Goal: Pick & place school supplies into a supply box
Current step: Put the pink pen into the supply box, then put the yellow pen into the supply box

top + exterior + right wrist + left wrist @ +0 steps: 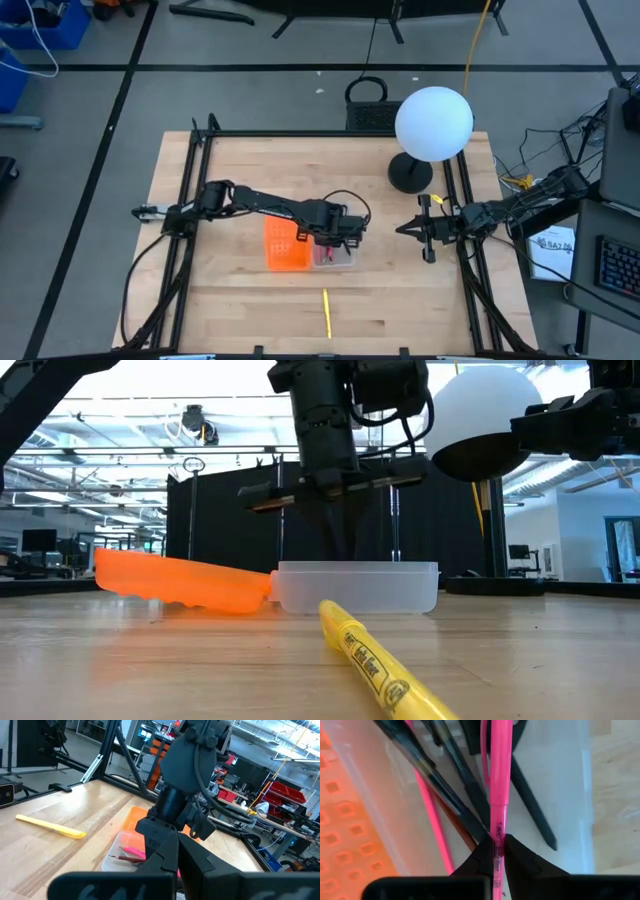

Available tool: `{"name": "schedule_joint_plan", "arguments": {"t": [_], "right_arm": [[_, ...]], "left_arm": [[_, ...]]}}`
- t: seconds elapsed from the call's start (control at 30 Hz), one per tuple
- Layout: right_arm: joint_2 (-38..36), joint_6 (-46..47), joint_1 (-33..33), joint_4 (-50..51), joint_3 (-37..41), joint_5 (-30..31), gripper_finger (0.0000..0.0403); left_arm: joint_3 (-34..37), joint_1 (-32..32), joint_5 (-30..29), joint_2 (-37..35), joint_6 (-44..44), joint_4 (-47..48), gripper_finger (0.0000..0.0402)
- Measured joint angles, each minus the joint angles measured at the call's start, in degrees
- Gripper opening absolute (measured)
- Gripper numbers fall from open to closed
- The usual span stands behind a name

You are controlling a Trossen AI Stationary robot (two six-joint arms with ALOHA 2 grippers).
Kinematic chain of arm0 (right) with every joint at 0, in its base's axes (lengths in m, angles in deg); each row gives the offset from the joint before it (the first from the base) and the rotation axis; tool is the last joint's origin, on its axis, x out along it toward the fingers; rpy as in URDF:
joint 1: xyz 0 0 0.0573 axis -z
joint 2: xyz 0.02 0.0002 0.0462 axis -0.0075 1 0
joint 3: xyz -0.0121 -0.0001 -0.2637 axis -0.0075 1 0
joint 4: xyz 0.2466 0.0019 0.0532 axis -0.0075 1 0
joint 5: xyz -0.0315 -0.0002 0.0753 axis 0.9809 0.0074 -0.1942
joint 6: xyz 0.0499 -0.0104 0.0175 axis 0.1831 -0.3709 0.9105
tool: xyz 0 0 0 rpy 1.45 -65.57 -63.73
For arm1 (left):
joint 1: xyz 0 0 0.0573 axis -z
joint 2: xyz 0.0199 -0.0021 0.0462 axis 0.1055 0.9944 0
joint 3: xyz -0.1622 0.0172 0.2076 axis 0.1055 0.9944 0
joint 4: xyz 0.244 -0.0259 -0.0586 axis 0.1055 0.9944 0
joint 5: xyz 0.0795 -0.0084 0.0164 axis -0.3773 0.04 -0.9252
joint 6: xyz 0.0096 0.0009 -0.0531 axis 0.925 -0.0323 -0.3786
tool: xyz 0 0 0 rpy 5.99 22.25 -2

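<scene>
Here, left end effector (500, 851) pinching pink pen (499, 780) over supply box (340, 262), orange perforated piece (283, 245) alongside, right end effector (403, 229) pressed together

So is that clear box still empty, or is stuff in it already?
Not empty. The clear box already holds dark pens, and the left gripper, above it, grips a pink highlighter.

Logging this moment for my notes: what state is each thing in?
Left gripper: shut on pink highlighter, over the box.
Right gripper: shut, empty, waiting at the table's right.
Clear box: open, holding pens.
Yellow highlighter: lying on the table, outside the box.
Orange lid: off, beside the box.
</scene>
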Motion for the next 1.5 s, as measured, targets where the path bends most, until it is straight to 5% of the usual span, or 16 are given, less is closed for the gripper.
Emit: {"name": "schedule_joint_plan", "arguments": {"t": [0.4, 0.6, 0.9, 1.17, 1.27, 1.4, 1.5], "right_arm": [[0.0, -0.17, 0.01, 0.0, 0.0, 0.0, 0.0], [-0.02, -0.17, 0.02, -0.16, 0.0, -0.01, 0.0], [-0.04, -0.4, 0.0, -0.94, 0.0, 0.09, 0.0], [-0.08, -1.46, 0.01, -6.51, 0.02, 0.06, 0.0], [0.02, -1.42, 0.02, -3.75, 0.0, 0.05, 0.0], [0.1, -3.01, 0.02, -1.81, 0.02, 0.03, 0.0], [0.17, -9.46, 0.0, -5.11, 0.02, -0.03, 0.0]], "left_arm": [[0.0, 0.0, 2.8, -0.21, 1.06, -2.56, 0.0144], [-2.35, -0.06, 0.76, -3.71, 18.43, -3.8, 0.0137], [0.75, 8.33, -41.72, -23.78, 37.77, 9.06, 0.003], [21.45, 10.32, -56.91, -50.55, 44.7, 8.49, 0.0004], [31.67, 7.96, -52.57, -60.78, 54.48, -0.67, 0.0004], [46.14, 5.35, -26.4, -70.07, 86.67, -27.11, 0.0004], [54.98, 4.3, -11.35, -72.39, 103.04, -44.74, 0.0003]]}}
